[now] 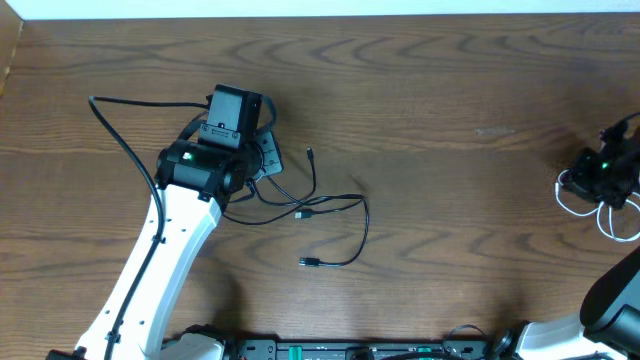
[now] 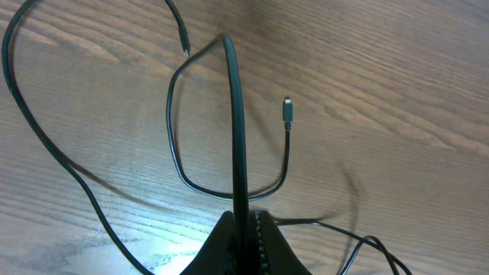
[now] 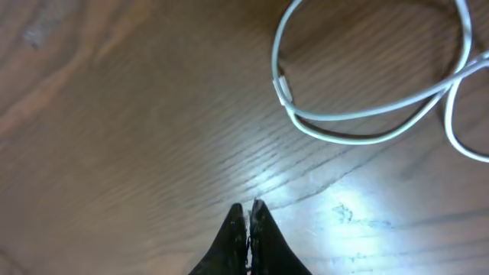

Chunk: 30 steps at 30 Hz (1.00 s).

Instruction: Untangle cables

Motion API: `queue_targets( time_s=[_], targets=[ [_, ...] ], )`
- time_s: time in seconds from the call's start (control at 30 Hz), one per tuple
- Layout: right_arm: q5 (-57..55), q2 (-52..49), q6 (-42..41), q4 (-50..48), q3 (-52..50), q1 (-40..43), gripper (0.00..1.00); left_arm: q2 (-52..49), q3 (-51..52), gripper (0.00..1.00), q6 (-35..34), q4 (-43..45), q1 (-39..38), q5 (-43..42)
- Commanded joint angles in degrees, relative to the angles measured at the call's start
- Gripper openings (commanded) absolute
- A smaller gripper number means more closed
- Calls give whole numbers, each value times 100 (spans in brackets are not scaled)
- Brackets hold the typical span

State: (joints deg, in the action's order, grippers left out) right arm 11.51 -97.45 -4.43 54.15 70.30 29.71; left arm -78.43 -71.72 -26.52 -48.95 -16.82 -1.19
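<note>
left end effector (image 2: 246, 220) pinches black cable (image 2: 238, 114), right end effector (image 3: 248, 214) closed near white cable (image 3: 283, 89).

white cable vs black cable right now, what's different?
The black cable is pinched in the shut left tool; the white cable lies free, untouched by the shut right tool. In the overhead view, the black cable sprawls near the centre and the white cable sits looped at the right edge. Both are thin.

The thin black cable (image 2: 238, 114) is sprawling in loose loops just 6 o'clock of centre, the white cable (image 3: 283, 90) is lying looped at 3 o'clock.
</note>
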Motion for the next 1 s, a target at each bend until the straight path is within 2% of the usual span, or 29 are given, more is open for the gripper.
queue_targets(
  time_s=[0.0, 0.3, 0.53, 0.8, 0.97],
  targets=[
    [-372, -9, -385, -299, -376, -13, 1, 31, -50, 8, 57, -13, -2, 11],
    [-1056, -9, -1001, -1019, -935, 0, 1, 31, -50, 8, 57, -26, -2, 11],
    [-1742, -9, -1572, -1198, -1117, 138, 1, 31, -50, 8, 57, -28, -2, 11],
    [-1867, -74, -1895, -1272, -1117, 455, 1, 31, -50, 8, 59, -28, -2, 11],
    [-1869, -496, -1893, -1331, -1117, 588, 1, 31, -50, 8, 59, -28, -2, 11]
  ],
)
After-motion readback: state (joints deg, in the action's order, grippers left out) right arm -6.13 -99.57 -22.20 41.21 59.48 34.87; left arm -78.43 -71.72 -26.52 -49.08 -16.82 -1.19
